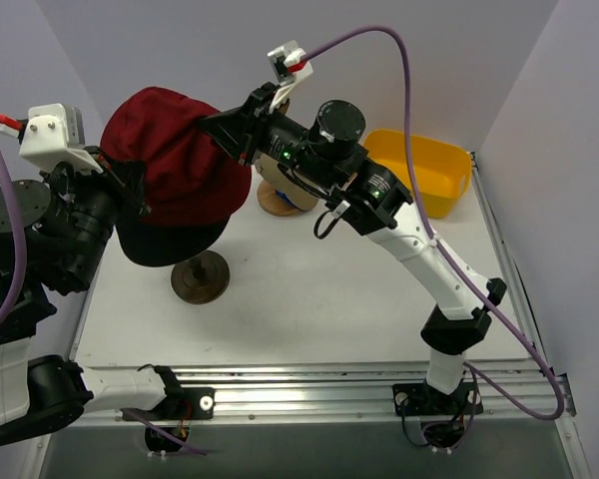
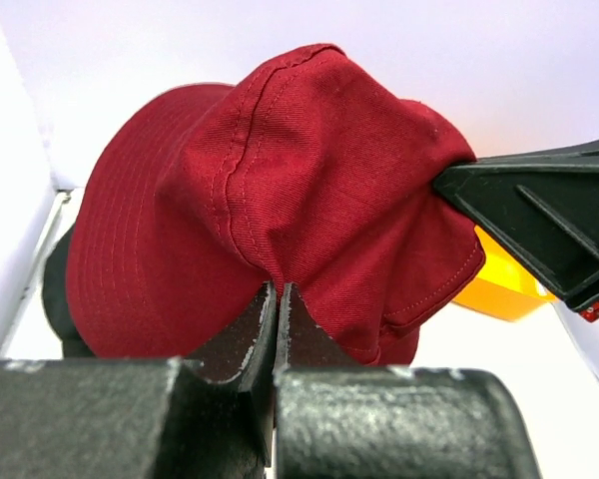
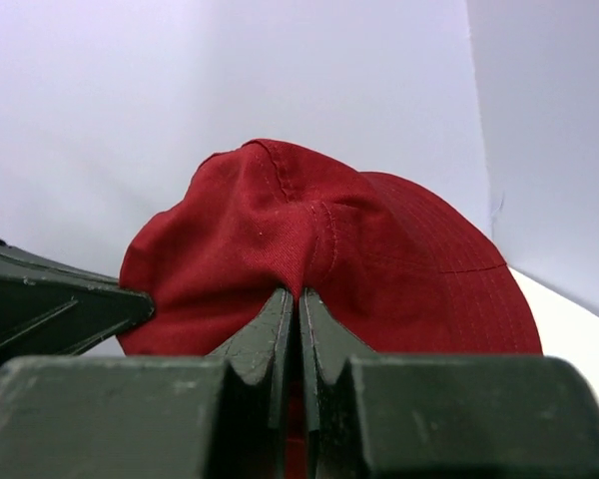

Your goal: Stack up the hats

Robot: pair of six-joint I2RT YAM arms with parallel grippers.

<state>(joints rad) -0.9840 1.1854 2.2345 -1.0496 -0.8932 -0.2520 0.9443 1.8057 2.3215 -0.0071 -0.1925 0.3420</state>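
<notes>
A dark red fabric bucket hat hangs crown up, opening down, directly over a black bucket hat on a turned wooden stand. The left gripper and right gripper each have jaws pinched on its crown from opposite sides, stretching it left to right.

White table between pale lilac walls

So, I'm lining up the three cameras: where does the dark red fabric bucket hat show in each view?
Top external: the dark red fabric bucket hat sits upper left.
Left wrist: the hat fills the centre of the frame.
Right wrist: the hat is centre, lower half.
Shared landmark: the right gripper, pinching its fabric, shows in all three.
</notes>
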